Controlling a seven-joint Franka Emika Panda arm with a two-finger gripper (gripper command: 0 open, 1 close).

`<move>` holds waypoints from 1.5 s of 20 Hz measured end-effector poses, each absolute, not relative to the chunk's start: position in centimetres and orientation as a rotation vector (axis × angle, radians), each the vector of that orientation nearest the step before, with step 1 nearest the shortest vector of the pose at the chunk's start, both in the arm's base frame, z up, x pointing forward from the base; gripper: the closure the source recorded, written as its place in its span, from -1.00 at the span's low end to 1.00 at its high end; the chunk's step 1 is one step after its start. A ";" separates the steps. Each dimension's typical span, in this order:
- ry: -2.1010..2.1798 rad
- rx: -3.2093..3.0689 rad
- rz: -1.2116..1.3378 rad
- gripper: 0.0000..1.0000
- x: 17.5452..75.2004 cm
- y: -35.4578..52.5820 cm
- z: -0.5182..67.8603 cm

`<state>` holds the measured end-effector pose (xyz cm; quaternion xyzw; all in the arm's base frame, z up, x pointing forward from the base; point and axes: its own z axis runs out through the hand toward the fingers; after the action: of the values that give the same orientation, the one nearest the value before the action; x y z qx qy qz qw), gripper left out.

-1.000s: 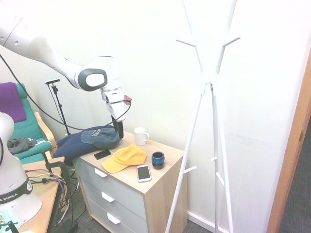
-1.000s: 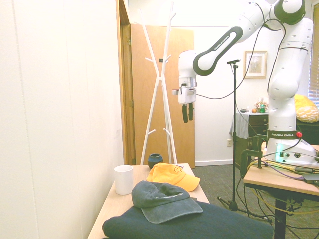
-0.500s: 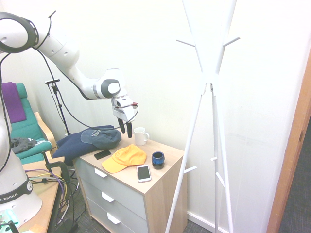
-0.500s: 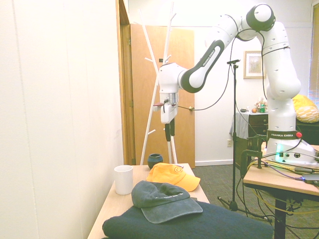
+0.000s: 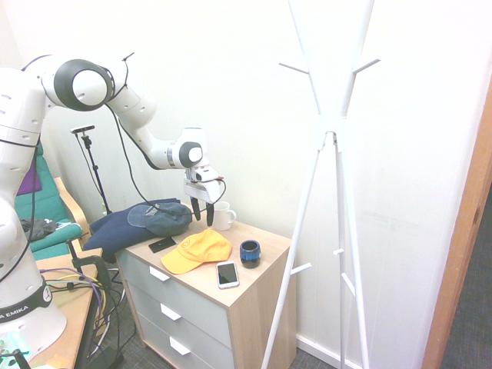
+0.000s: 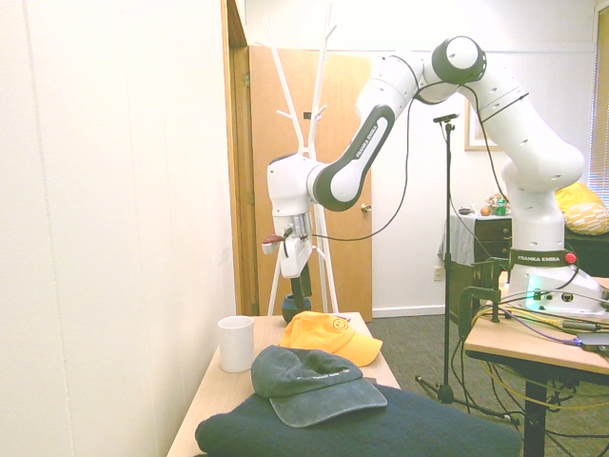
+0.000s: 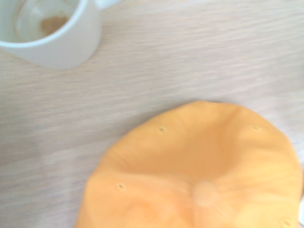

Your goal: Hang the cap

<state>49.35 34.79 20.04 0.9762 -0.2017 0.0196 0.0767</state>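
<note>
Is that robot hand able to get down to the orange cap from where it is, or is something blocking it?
Probably yes. The gripper hangs open, pointing down just above the cap, with nothing between them. The white mug stands close beside the path but apart from the cap.

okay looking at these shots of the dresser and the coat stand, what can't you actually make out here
- The cap: the wrist view cuts its brim off at the picture's edge.
- Dark blue-grey cap: the print on its front is too small to read in the second exterior view.
- Phone: hidden behind the caps in the second exterior view.
- Coat stand: its top runs off the first exterior view.
- Claw: the exact gap above the cap can't be judged.
</note>
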 end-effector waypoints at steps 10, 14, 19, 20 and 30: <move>-0.588 2.886 0.070 1.00 52.0 35.4 16.8; -0.584 2.869 0.060 1.00 51.8 35.5 16.7; -0.573 2.849 0.043 1.00 50.9 35.7 16.2; -0.574 2.847 0.043 1.00 50.9 35.7 16.1; -0.573 2.829 0.031 1.00 50.2 35.4 15.4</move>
<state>50.18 35.37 15.39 0.9721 -0.1969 0.0106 0.1272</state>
